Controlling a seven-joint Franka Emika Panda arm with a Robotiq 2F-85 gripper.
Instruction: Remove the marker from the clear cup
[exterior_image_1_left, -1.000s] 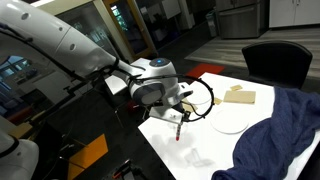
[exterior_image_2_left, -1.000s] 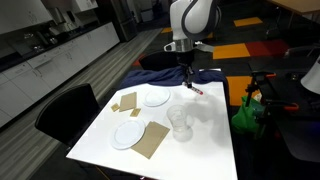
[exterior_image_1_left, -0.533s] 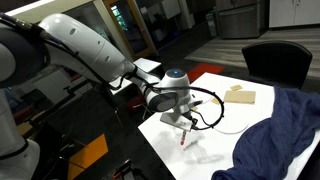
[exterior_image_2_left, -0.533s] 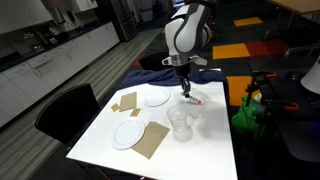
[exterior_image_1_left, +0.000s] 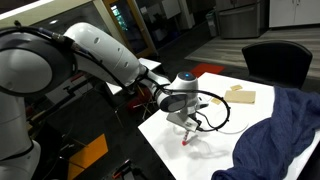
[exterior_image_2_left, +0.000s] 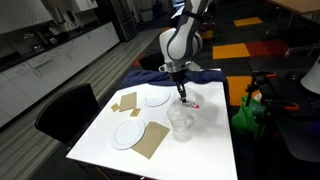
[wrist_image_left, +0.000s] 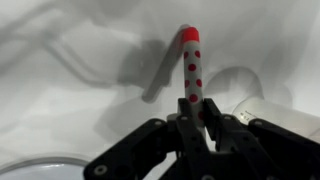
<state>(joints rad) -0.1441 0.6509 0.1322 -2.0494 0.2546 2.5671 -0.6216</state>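
Note:
My gripper (wrist_image_left: 192, 118) is shut on the marker (wrist_image_left: 191, 62), a thin white pen with red dots and a red tip that points away from the jaws toward the white table. In both exterior views the gripper (exterior_image_1_left: 184, 119) (exterior_image_2_left: 181, 91) hangs low over the table, with the marker (exterior_image_1_left: 189, 138) (exterior_image_2_left: 190, 101) slanting down, its tip close to the surface. The clear cup (exterior_image_2_left: 181, 122) stands upright just in front of the gripper, apart from the marker. A curved plate rim (wrist_image_left: 40, 166) shows at the lower left of the wrist view.
Two white plates (exterior_image_2_left: 155, 99) (exterior_image_2_left: 128, 133) and brown cardboard pieces (exterior_image_2_left: 152, 140) lie on the white table (exterior_image_2_left: 110, 150). A blue cloth (exterior_image_1_left: 280, 130) covers one table end. A black cable loop (exterior_image_1_left: 216, 108) hangs by the gripper. A black chair (exterior_image_2_left: 62, 112) stands beside the table.
The arm has come down and moved over the table with the marker held in the jaws; the marker's tip is now closer to the table surface. The cup has not moved.

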